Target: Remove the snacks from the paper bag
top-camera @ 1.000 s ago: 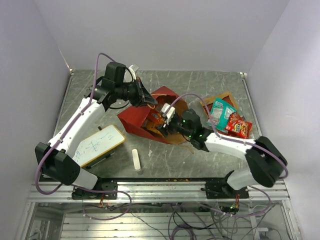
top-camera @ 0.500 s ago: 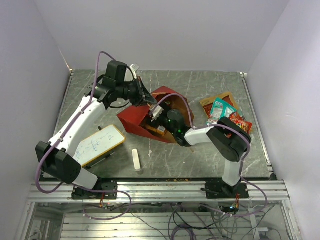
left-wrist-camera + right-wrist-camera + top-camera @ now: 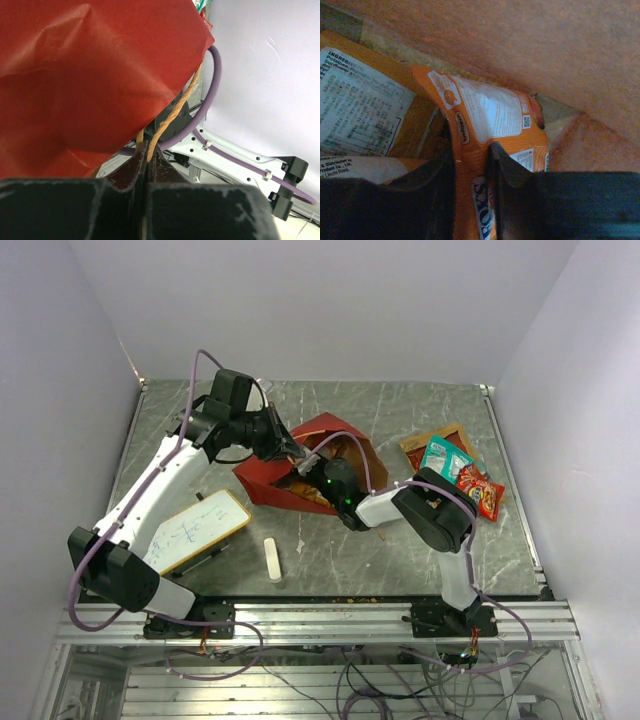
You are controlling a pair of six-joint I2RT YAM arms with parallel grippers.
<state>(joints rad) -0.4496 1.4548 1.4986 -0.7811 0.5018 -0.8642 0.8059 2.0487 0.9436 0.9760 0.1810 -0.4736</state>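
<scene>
The paper bag (image 3: 268, 483), red outside and brown inside, lies on its side mid-table with its mouth to the right. My left gripper (image 3: 287, 447) is shut on its twisted tan handle (image 3: 170, 117), beside the red bag wall (image 3: 90, 75). My right gripper (image 3: 318, 478) is deep inside the bag. Its jaws stand close on either side of an orange snack packet (image 3: 490, 115) and pinch it. A second orange packet with a white ingredients label (image 3: 360, 115) lies beside it. Teal (image 3: 441, 457), red (image 3: 480, 492) and orange (image 3: 420, 444) packets lie on the table to the right.
A white whiteboard (image 3: 190, 528) lies at the front left beside the left arm. A small white eraser bar (image 3: 271, 560) lies near the front edge. Lilac walls close in the table on three sides. A metal rail (image 3: 320, 618) runs along the near edge.
My right gripper has moved left, from the bag's mouth to deep inside it, and the right arm has folded. The left gripper still holds the handle and has shifted slightly.
</scene>
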